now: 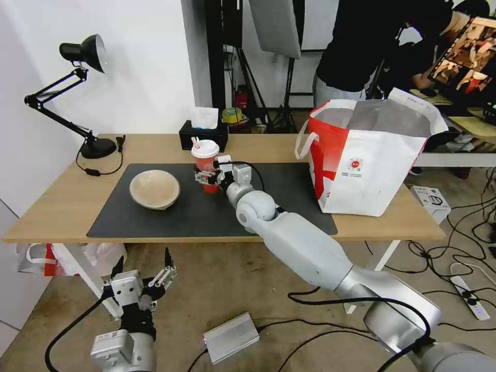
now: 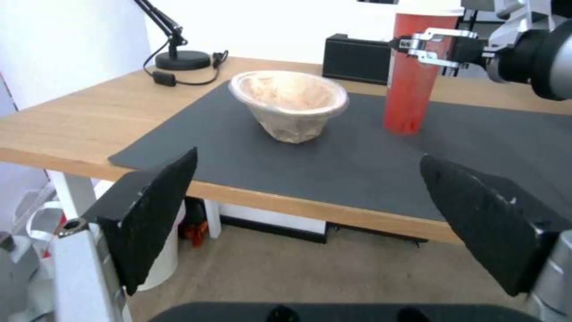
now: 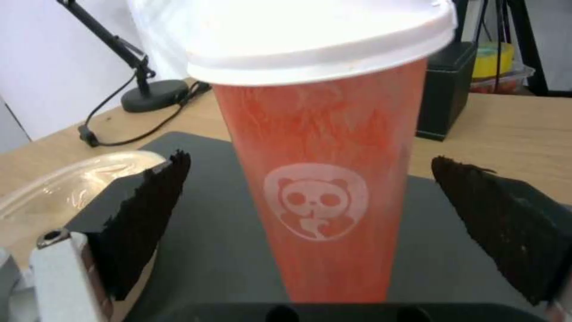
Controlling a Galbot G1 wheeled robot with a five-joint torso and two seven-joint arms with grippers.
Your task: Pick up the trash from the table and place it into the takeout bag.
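Note:
A red drink cup (image 1: 205, 155) with a white lid and straw stands upright on the dark grey mat (image 1: 170, 217) of the table (image 1: 57, 206). My right gripper (image 1: 206, 176) is open around its body; in the right wrist view both black fingers (image 3: 143, 214) flank the cup (image 3: 321, 179) with small gaps. Left of the cup rests a shallow tan bowl (image 1: 154, 189), in the left wrist view as the bowl (image 2: 289, 100). At the table's right end the white and red takeout bag (image 1: 361, 170) stands with its mouth open. Below the table's front edge my left gripper (image 1: 143, 261) hangs open and holds nothing.
A black desk lamp (image 1: 82, 51) stands at the table's back left. Just behind the cup is a black tissue box (image 1: 203, 135). A person stands behind the bag. On the floor lie cables, a grey power brick (image 1: 231, 337) and a white box (image 1: 430, 199).

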